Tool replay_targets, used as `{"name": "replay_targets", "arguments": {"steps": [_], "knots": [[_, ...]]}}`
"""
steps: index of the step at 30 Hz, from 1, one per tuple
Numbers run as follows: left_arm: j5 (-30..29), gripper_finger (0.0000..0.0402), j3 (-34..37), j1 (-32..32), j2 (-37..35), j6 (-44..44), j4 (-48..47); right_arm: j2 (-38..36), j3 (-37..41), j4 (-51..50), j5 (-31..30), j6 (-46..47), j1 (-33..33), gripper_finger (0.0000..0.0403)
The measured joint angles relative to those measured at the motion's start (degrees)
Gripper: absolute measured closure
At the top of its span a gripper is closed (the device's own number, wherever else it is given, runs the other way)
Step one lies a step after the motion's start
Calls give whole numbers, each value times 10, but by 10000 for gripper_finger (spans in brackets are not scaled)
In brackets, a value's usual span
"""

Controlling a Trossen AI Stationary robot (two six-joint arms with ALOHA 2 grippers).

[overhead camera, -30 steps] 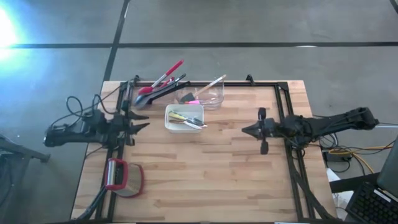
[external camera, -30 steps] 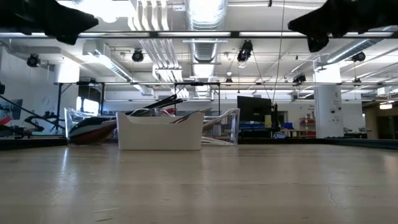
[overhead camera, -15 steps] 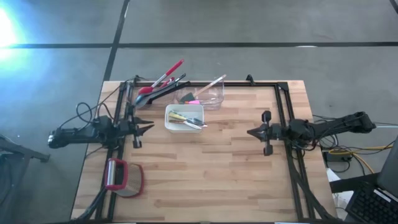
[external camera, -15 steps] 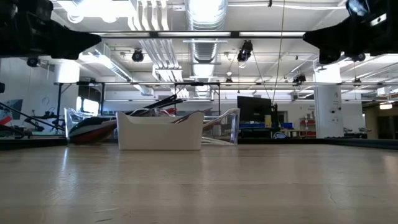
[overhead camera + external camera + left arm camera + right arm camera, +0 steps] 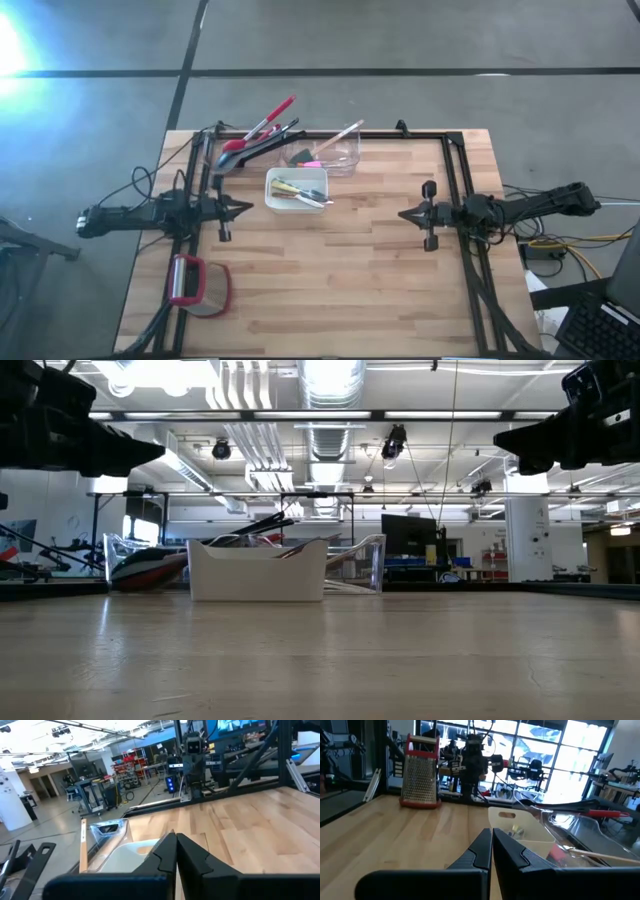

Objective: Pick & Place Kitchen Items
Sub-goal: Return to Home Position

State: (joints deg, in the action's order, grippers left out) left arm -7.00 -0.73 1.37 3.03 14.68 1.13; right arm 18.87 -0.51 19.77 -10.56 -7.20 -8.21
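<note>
Several kitchen items lie at the table's far side: a red-handled utensil and black utensils (image 5: 258, 140) in a pile, small coloured pieces in the white square dish (image 5: 296, 190), and a wooden-handled utensil in the clear tub (image 5: 338, 150). My left gripper (image 5: 245, 209) is shut and empty, raised above the table left of the dish, pointing right. My right gripper (image 5: 402, 215) is shut and empty, raised right of the dish, pointing left. The shut fingers show in the left wrist view (image 5: 175, 851) and the right wrist view (image 5: 491, 845).
A red-and-grey grater (image 5: 198, 285) lies near the table's front left; it also shows in the right wrist view (image 5: 421, 772). Black frame rails run along the table's left, right and far edges. Bare wood lies between the grippers and toward the near edge.
Both arms have come down a little, the left near the table's left edge and the right near its right edge, and settled level, fingertips facing each other. The left gripper has shut its fingers. The items have not moved.
</note>
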Motion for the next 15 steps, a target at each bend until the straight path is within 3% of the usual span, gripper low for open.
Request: {"name": "replay_targets", "arguments": {"steps": [15], "knots": [[-4, 376, 0, 0, 0, -1, 4, 0, 0, 0, 0, 1, 0, 394]]}}
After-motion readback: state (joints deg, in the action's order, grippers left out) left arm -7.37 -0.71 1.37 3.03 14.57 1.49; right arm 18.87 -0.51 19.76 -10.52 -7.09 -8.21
